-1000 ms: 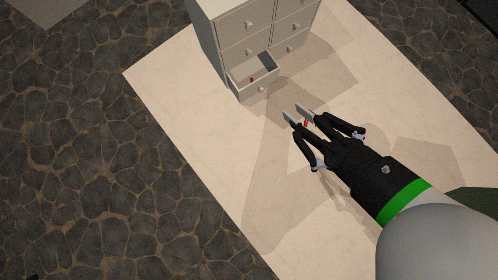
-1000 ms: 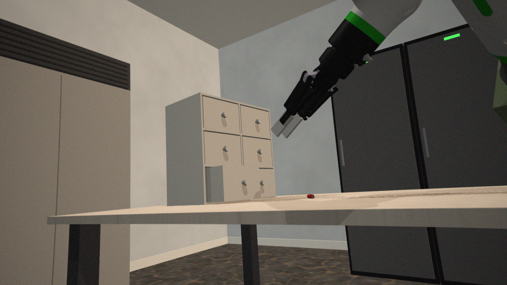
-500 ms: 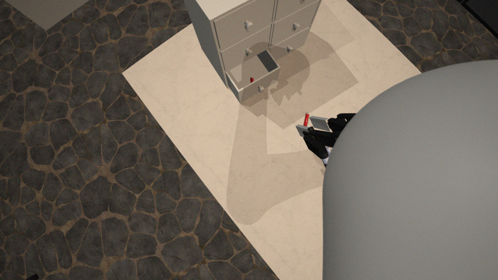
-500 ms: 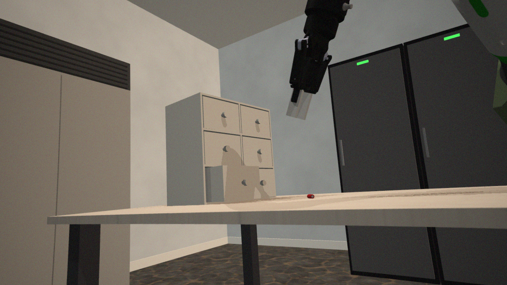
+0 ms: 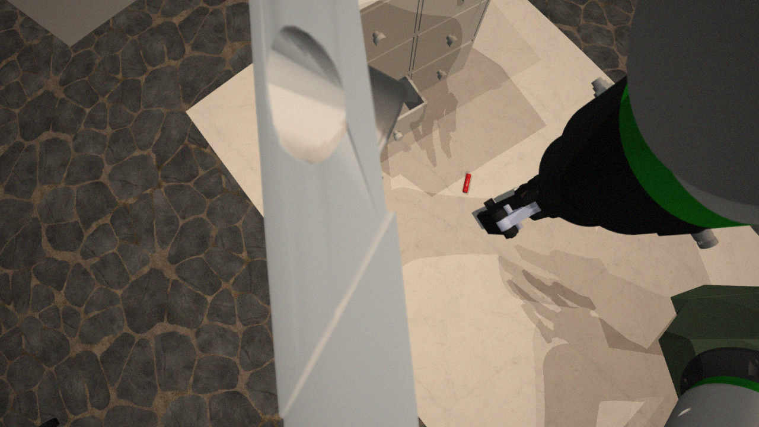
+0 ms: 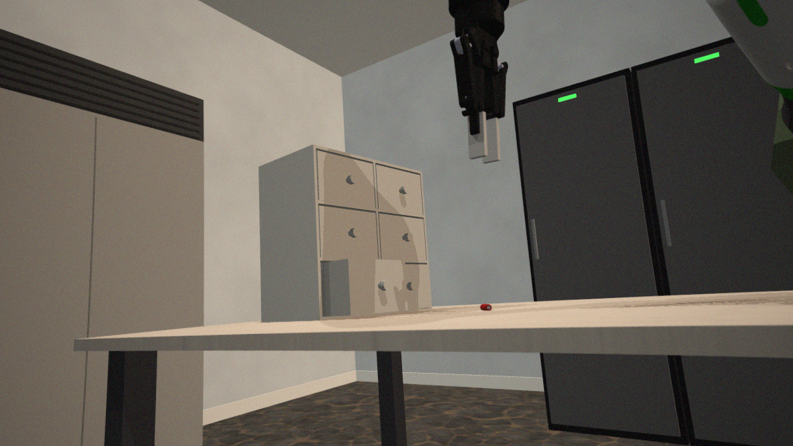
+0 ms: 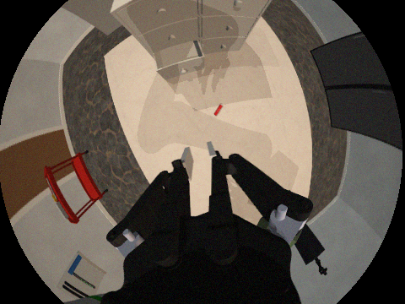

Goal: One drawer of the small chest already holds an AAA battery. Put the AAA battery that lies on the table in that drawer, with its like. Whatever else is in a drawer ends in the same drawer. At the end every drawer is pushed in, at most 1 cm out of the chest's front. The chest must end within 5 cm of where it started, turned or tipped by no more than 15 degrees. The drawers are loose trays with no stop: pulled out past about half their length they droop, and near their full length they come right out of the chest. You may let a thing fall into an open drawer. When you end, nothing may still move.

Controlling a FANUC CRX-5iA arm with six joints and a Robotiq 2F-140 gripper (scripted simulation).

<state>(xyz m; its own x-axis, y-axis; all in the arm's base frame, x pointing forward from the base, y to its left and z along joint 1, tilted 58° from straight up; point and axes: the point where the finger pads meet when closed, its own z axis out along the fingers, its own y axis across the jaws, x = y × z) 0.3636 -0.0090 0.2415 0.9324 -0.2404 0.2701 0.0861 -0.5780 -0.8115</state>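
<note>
1. Fingers (image 5: 485,220) (image 6: 484,159): slightly parted, released, nothing between them. A narrow gap shows in the wrist view. They point down, well above the desk (image 5: 461,318) (image 6: 388,339) (image 7: 291,127), apart from chest and battery.
2. Red AAA battery (image 5: 466,182) (image 6: 486,306) (image 7: 218,110): lying on its side on the desk, out in front of the chest (image 5: 392,56) (image 6: 285,222) (image 7: 181,25). It is not in a drawer.
3. Chest: upright, two columns of three drawers, a knob on each front. Seen facing it, the bottom-left drawer (image 5: 408,117) (image 6: 363,288) (image 7: 173,71) juts out of the front; the other five look pushed in.
4. Open drawer: appears level. Top view has much of it behind a pale section of the arm (image 5: 339,297); contents cannot be made out in these views.
5. Surroundings: tall dark cabinets (image 6: 582,222) (image 7: 359,67) stand beyond the desk. A red-framed piece of furniture (image 7: 86,177) shows off to one side in the wrist view.
</note>
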